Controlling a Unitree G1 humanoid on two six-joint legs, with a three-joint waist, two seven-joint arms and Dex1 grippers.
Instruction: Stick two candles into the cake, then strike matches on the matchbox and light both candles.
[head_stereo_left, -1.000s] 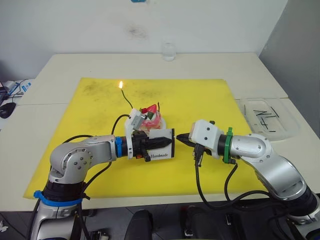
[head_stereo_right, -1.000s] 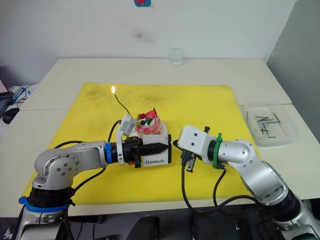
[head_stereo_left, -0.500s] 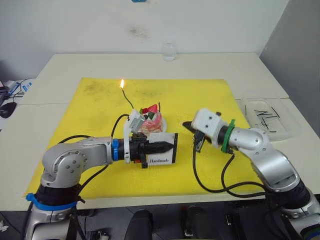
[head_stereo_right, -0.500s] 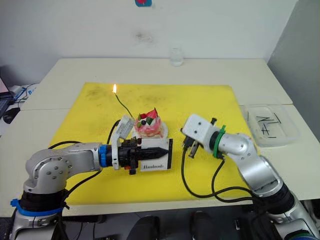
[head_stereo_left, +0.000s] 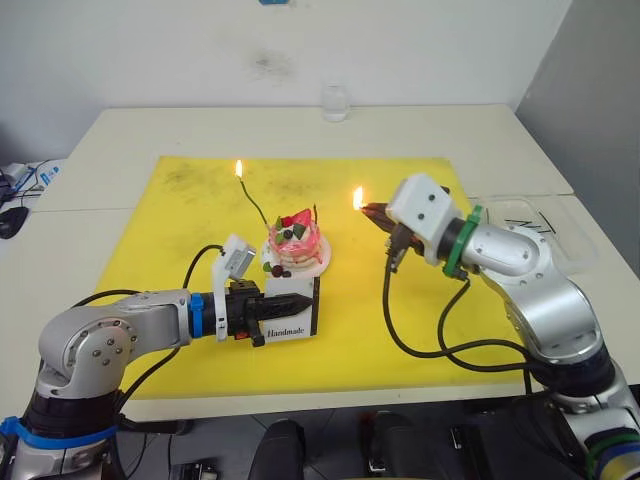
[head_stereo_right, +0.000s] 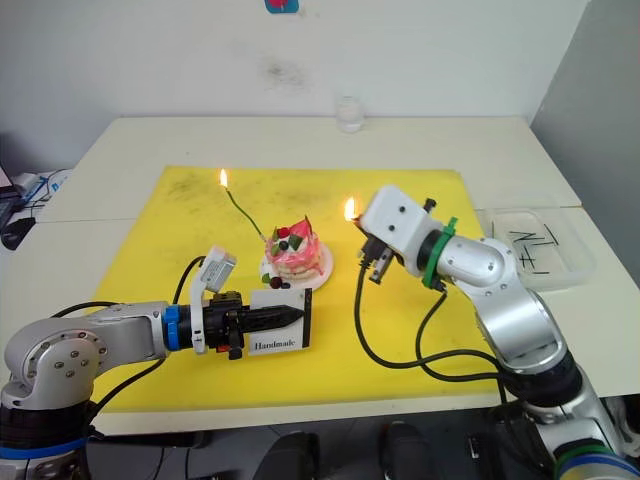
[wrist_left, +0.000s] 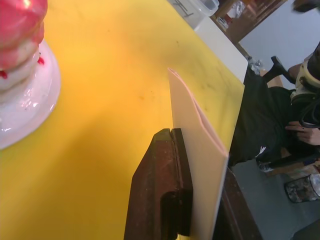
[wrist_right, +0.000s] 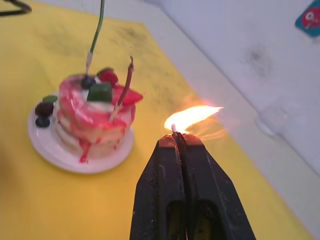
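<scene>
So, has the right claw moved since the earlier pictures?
Yes. The right claw, shut on a burning match, rose from beside the matchbox toward the far side, now level with the cake.

One cake (head_stereo_left: 296, 243) sits on one white plate (head_stereo_left: 318, 263) at the frame's centre. Two candles stand in it: one green candle (head_stereo_left: 254, 205), lit, and one red candle (wrist_right: 125, 82), unlit. Two flames burn in all, the second on one match (head_stereo_left: 360, 203) right of centre. One matchbox (head_stereo_left: 291, 317) stands lower centre. One yellow mat (head_stereo_left: 400, 300), one clear tray (head_stereo_left: 530, 222) at right, one glass (head_stereo_left: 335, 101) at top.
</scene>
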